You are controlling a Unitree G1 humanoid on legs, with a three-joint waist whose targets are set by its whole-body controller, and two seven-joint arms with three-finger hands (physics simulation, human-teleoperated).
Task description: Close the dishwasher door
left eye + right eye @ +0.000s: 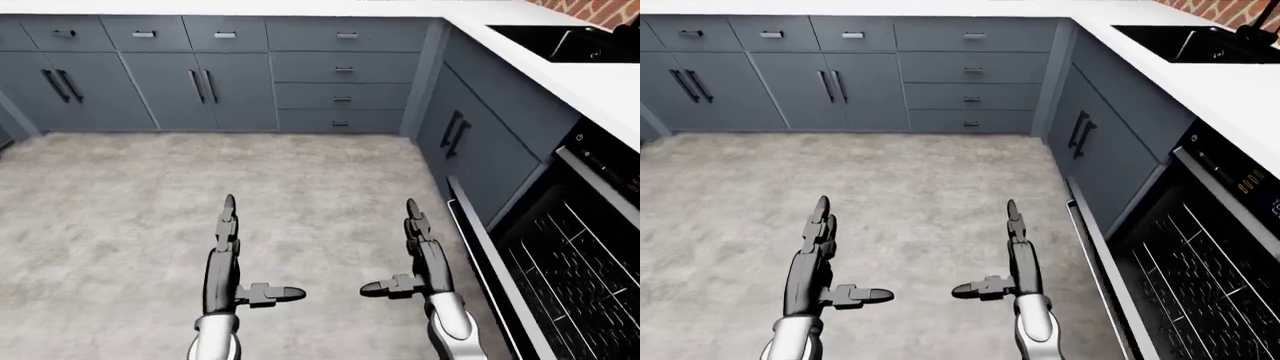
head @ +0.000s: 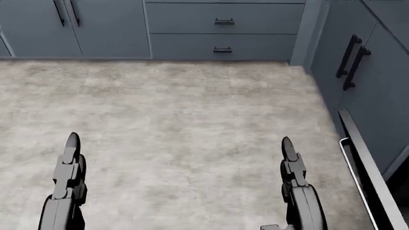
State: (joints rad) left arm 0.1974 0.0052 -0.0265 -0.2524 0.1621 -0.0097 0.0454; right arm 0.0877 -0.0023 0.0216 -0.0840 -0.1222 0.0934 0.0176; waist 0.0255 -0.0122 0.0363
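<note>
Grey dishwasher door (image 1: 490, 262) beside right hand (image 1: 418, 247)

floor (image 1: 120, 195): matt mottled stone | cabinets (image 1: 170, 82): smooth matt blue-grey | countertop (image 1: 600, 82): smooth white

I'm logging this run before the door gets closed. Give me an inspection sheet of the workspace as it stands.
Surface: grey floor, bare where visible.
Job's things: dishwasher door hangs open at the right, dark rack exposed inside.
Clutter: nothing seen.
Grippers: left robot hand and right robot hand open, fingers straight, thumbs turned inward, holding nothing, both apart from the door.
Cables: nothing seen.
Surroundings: blue-grey cabinets and drawers, white countertop, black sink, brick wall.
</note>
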